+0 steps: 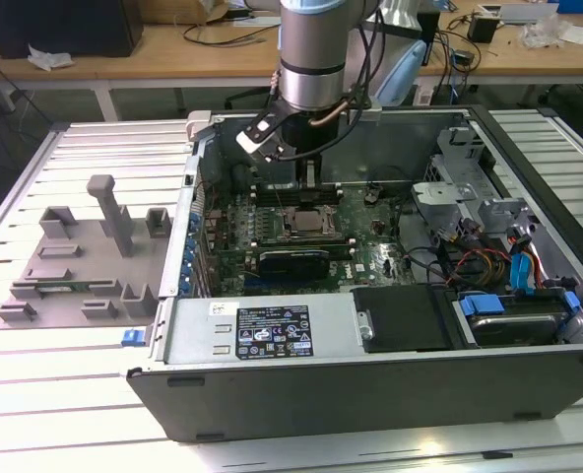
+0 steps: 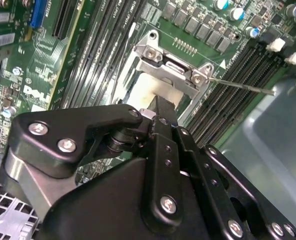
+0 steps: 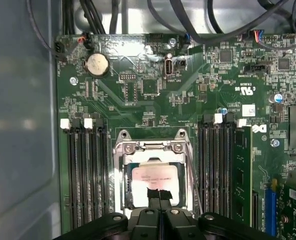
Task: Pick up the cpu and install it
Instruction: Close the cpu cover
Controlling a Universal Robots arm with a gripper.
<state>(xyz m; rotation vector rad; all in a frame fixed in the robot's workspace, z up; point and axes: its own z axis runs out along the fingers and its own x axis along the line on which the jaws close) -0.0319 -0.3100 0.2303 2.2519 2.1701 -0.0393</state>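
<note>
The cpu (image 3: 153, 177) is a pale silver square lying flat inside the open socket frame (image 3: 150, 146) on the green motherboard (image 3: 153, 80). My gripper (image 3: 158, 194) is directly over the chip's edge, its two black fingers pressed together with nothing between them. The second wrist view has the gripper (image 2: 160, 107) reaching over the cpu (image 2: 150, 90), with the frame's hinge (image 2: 170, 65) beyond it. In the exterior view the arm reaches down into the open computer case (image 1: 370, 394), with the gripper (image 1: 306, 185) just above the cpu (image 1: 309, 221).
Memory slots (image 3: 85, 170) flank the socket on both sides. A thin socket lever (image 2: 243, 86) sticks out sideways. A long black card (image 1: 293, 263) lies in front of the socket. Coloured cables (image 1: 488, 261) fill the case's right end. A grey fixture (image 1: 75, 256) sits at the exterior view's left.
</note>
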